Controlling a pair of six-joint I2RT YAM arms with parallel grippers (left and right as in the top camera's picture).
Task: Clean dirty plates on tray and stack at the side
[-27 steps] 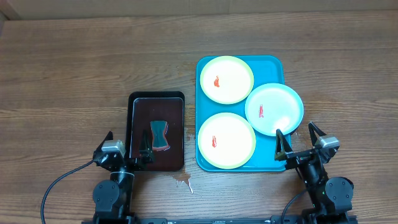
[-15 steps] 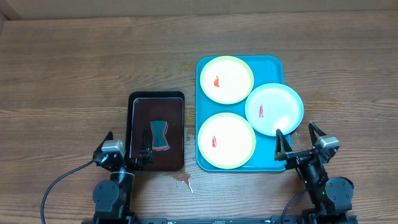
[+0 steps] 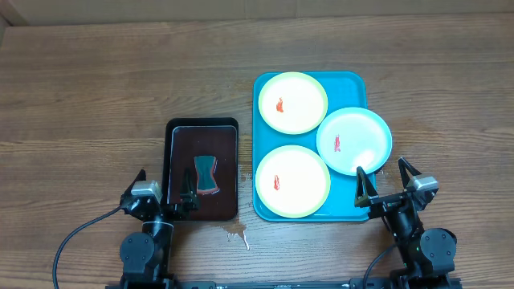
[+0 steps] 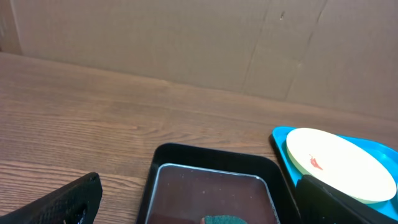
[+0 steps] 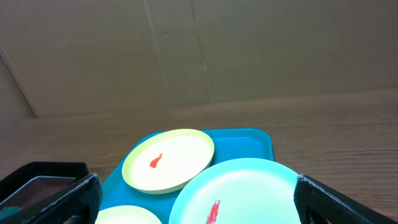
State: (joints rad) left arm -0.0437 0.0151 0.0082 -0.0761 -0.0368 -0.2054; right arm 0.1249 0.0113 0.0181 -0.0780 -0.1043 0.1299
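Tray (image 3: 349, 84): lay on the table (image 3: 96, 96), just right of a black tray (image 3: 201, 123).
Plates (image 3: 292, 102): three on the tray, each smeared red; the pale blue one (image 3: 354, 140) overhung the right rim.
Left claw (image 3: 166, 191): wide open, empty, at the black tray's near edge.
Right claw (image 3: 381, 172): wide open, empty, by the tray's near right corner.

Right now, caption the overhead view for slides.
Three smeared plates on turquoise tray, sponge in black tray, left tool and right tool open.

Bright, even light, faint soft shadows (wrist views dimmer, slightly soft)
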